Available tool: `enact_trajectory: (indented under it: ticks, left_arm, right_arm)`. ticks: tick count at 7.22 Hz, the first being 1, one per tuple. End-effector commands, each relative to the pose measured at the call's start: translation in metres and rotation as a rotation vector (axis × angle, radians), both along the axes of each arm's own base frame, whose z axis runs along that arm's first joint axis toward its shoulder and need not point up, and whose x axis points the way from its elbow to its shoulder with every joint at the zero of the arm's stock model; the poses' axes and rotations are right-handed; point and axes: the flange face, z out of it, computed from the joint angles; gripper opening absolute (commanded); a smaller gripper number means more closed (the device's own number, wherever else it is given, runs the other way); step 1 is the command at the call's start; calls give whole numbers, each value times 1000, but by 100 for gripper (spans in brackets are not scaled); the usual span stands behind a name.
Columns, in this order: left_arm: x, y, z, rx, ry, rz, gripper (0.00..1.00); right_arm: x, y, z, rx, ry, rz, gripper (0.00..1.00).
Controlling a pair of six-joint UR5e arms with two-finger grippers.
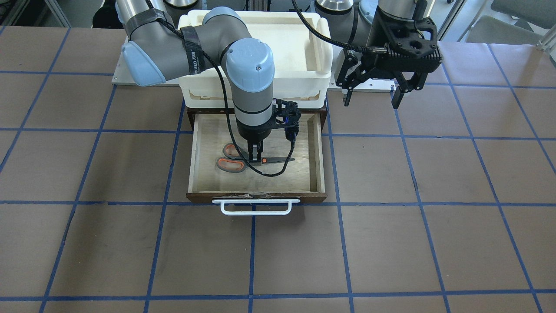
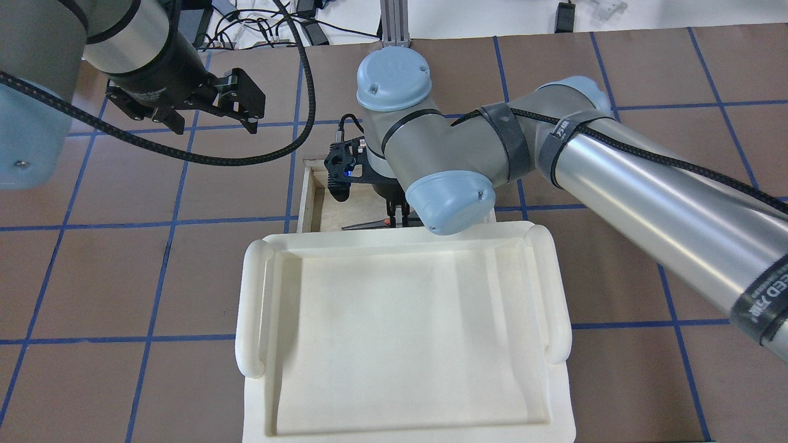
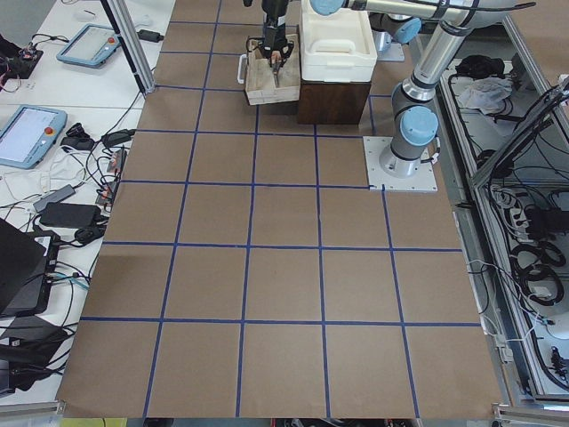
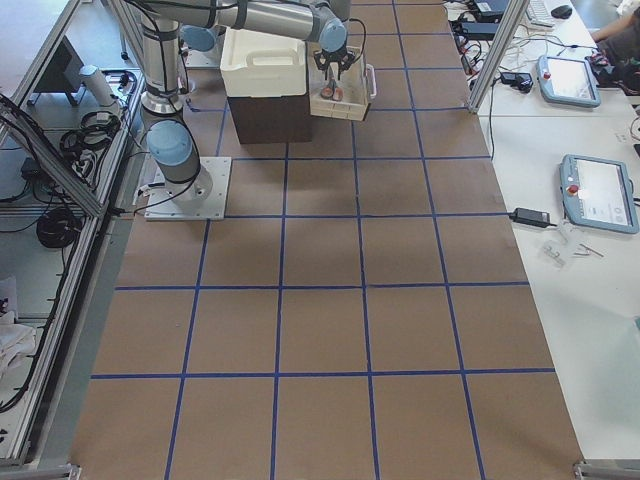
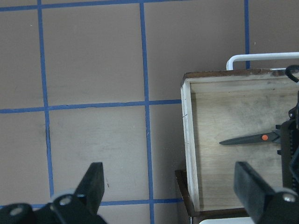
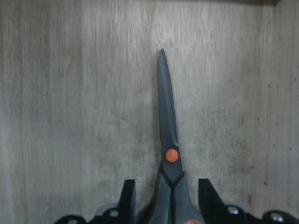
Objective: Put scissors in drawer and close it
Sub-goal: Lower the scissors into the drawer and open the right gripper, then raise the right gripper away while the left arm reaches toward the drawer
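Right gripper [image 1: 256, 153], as I am viewing it from the front-facing and wrist cameras: it is pointing straight down into the open drawer, its two black fingers [image 6: 127, 200] standing slightly apart. I am seeing a thin strip of bare wood between each finger and the metal, so nothing is clamped.

The small scissors [image 1: 267, 160], grey-handled with orange-red lining in the loops and short dark grey blades, are lying flat on the drawer floor. The fingers are straddling them just behind the orange pivot screw. The closed blades are pointing away from the wrist camera and the handle loops are lying on the opposite side of the fingers.

The shallow light-wood drawer [image 1: 319, 152] is standing pulled well out of the dark brown cabinet [image 4: 268, 118]. Its white bar handle [image 1: 255, 207] is facing the operators' side. A white plastic tray [image 1: 320, 52] is sitting on top of the cabinet.

Left gripper [image 1: 371, 103]: I am reading it as spread wide and holding nothing. It is hovering above the brown table [image 1: 434, 195] with its blue tape grid, beside the cabinet and clear of the drawer. Its wrist camera is looking down on the drawer's side wall and the blade tips.
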Motion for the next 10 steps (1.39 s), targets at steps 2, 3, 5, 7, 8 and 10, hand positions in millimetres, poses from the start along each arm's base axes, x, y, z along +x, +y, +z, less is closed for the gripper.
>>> enact_trajectory:
  ticks: [2,3,5,7,8,10]
  left_arm:
    - [-1,-12,-13,18,-2,-2,100]
    - [-3,-25,-20,-14,6,11,100]
    - [-57,-52,-56,-62,46,60,100]
    - [-83,-81,-100,-68,70,124,100]
    - [-106,-91,-110,-98,94,151,100]
    - [-136,-124,-128,-89,106,169,100]
  right_arm:
    - [-8,-8,57,-16,-12,-21,100]
    - [-20,-10,88,-33,-21,-49,100]
    - [-70,-19,118,-18,-70,-191,100]
    - [-95,-7,140,12,-70,-406,100]
    - [-112,-11,144,13,-56,-456,100]
    - [-166,-19,169,-14,-74,-718,100]
